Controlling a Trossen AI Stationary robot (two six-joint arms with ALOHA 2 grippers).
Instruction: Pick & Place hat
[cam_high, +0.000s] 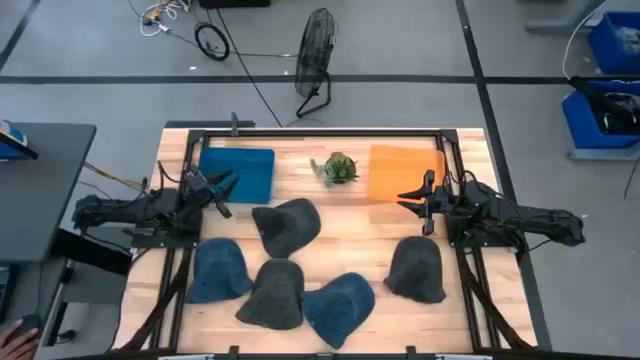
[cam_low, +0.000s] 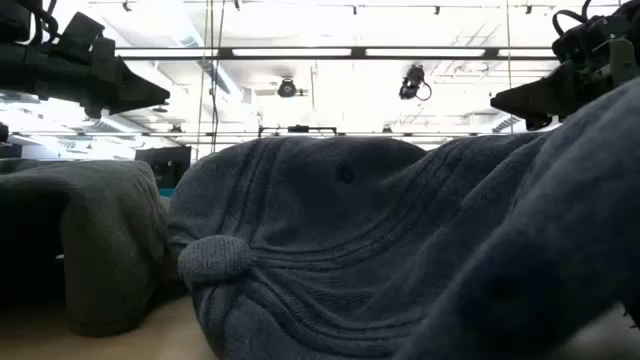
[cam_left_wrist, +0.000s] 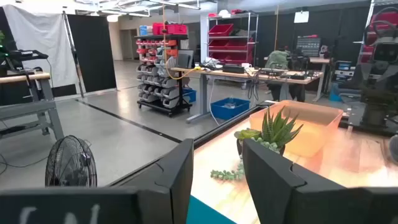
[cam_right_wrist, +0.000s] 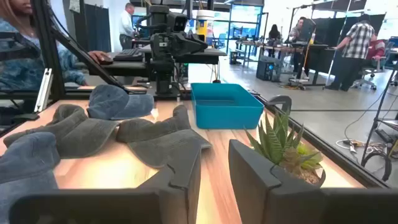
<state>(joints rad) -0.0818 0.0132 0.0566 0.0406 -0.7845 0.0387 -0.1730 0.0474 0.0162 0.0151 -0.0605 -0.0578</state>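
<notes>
Several soft caps lie crown-up on the wooden table in the high view: a dark grey one (cam_high: 285, 225) in the middle, a blue-grey one (cam_high: 220, 270), a dark grey one (cam_high: 273, 293), a blue one (cam_high: 340, 305) and a dark grey one (cam_high: 415, 268). My left gripper (cam_high: 222, 190) hovers open at the table's left side, near the blue bin (cam_high: 238, 172). My right gripper (cam_high: 413, 200) hovers open at the right side, beside the orange bin (cam_high: 405, 172). In the wrist views both grippers, left (cam_left_wrist: 217, 180) and right (cam_right_wrist: 214, 177), hold nothing. A cap (cam_low: 330, 250) fills the low view.
A small potted plant (cam_high: 337, 168) stands between the two bins near the far edge. Black frame rails (cam_high: 320, 131) run around the table. Bare wood shows between the caps and the bins. A fan (cam_high: 317, 50) stands on the floor beyond, and people are in the room behind.
</notes>
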